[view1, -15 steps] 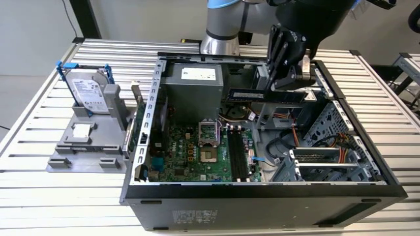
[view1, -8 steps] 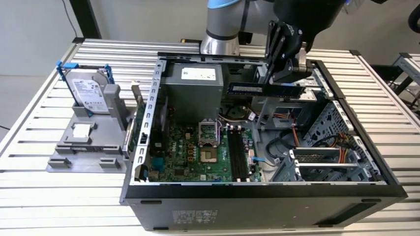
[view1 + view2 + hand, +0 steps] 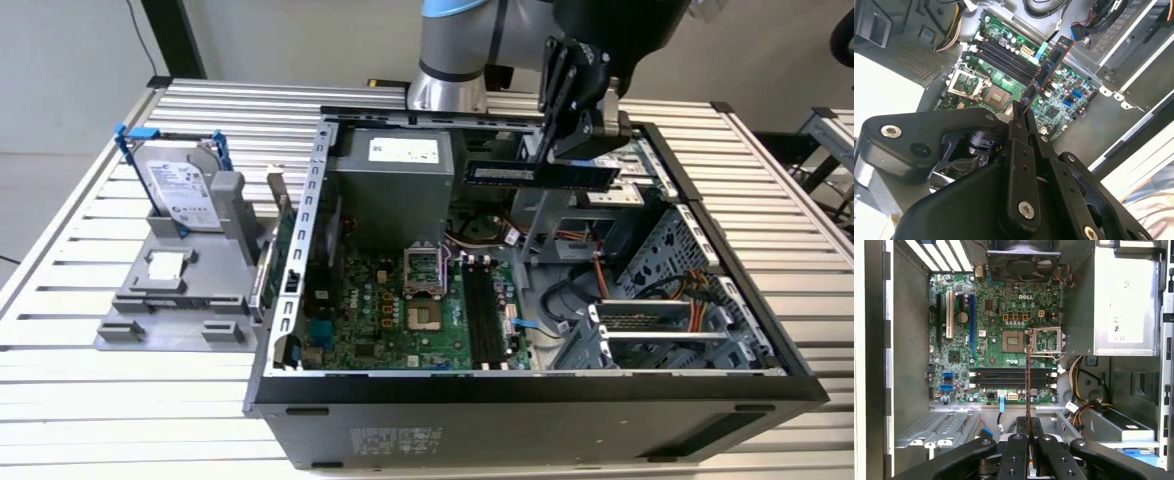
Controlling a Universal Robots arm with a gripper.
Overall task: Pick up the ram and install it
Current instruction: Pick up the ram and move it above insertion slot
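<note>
Pick-up looks done to me: my hand (image 3: 577, 152) is pressed onto the ram (image 3: 541, 173), pinching the blue stick by its flat faces near the middle, and nothing else touches it. In the exterior view I hold it level in the air above the open computer case (image 3: 534, 385), which lies on its side on the bench (image 3: 80, 400). The stick hangs over the far end of the case, beside the power supply (image 3: 394, 175) and well above the green motherboard (image 3: 387, 310). In the first wrist view the ram (image 3: 1028, 385) shows edge-on as a thin line running out from between my fingertips (image 3: 1019, 440). The black memory slots (image 3: 1011, 377) lie far below it, along the motherboard's edge nearest the drive bays. Those slots look bare, with nothing seated in any of them. As I read it, the stick sits crosswise to them, not lined up along their length. In the second wrist view the ram (image 3: 1046, 70) likewise juts out over the board, clear of it. So the installing half is all left: the ram is not yet over a slot, not lowered and not pressed home.
</note>
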